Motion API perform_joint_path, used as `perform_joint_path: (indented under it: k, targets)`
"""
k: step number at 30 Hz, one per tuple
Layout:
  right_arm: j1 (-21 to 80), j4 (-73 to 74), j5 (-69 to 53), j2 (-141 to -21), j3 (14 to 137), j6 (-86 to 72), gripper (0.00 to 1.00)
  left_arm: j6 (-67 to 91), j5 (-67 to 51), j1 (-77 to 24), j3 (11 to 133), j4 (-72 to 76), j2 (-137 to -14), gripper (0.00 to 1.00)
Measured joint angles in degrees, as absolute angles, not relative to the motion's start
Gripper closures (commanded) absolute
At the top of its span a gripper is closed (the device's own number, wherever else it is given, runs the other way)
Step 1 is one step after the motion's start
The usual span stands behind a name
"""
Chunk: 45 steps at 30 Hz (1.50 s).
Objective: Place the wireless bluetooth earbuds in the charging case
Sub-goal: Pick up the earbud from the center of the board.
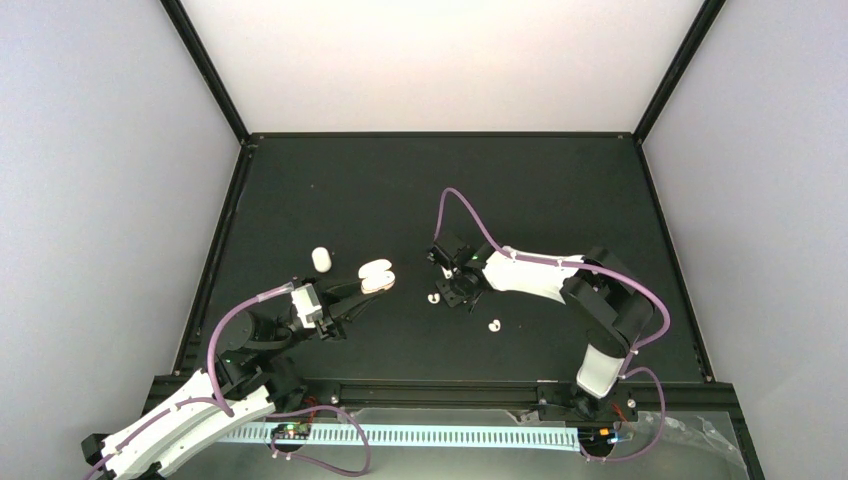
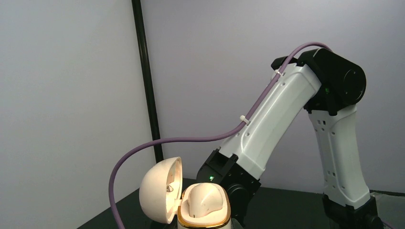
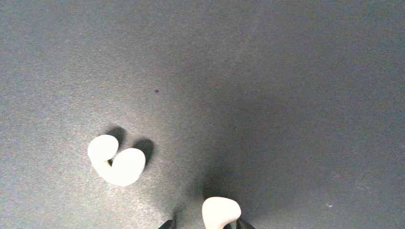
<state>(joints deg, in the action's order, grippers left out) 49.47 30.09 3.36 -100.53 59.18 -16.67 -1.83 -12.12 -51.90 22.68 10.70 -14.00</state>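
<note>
Clamping the charging case (image 1: 376,276) at its tips, the left claw (image 1: 365,284) is closed narrow on it, left of the table's middle. The case stands open in the left wrist view, its lid (image 2: 159,191) swung out to the left and the gold-rimmed base (image 2: 204,220) upright. A cream rounded shape (image 2: 204,198) sits in the base; whether it is an earbud or the case's own moulding cannot be told.

A white oval object (image 1: 320,259) lies on the dark mat (image 1: 560,190) a little to the far left of the held case, apart from it.

The right claw (image 1: 461,291) points down at the mat near the centre, right of the case and apart from it. Its wrist view shows only the two dark fingertips (image 3: 167,223) at the bottom edge, set somewhat apart. One white earbud (image 3: 220,211) lies between them, close to the right tip, with a gap to the left tip. The pictures do not show it being gripped.

A curled earbud (image 3: 117,162) lies on the mat to the left of that, clear of the claw; from above it shows just left of the right claw (image 1: 433,297). A third earbud (image 1: 494,325) rests on the mat to the near right of the claw, untouched. None of these three earbuds is in the case.
</note>
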Motion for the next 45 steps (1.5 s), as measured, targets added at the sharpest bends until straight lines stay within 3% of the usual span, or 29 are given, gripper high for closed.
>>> perform_joint_path:
  k: [18, 45]
  targets:
    - [49.47, 30.83, 5.96, -102.61, 61.49, -16.4, 0.65, -1.83, -12.16, -51.9, 22.68, 10.7, -14.0, 0.98]
    - [49.47, 28.4, 6.48, -102.06, 60.4, -15.86, 0.91, -1.8, -12.21, -51.9, 22.68, 10.7, -14.39, 0.98]
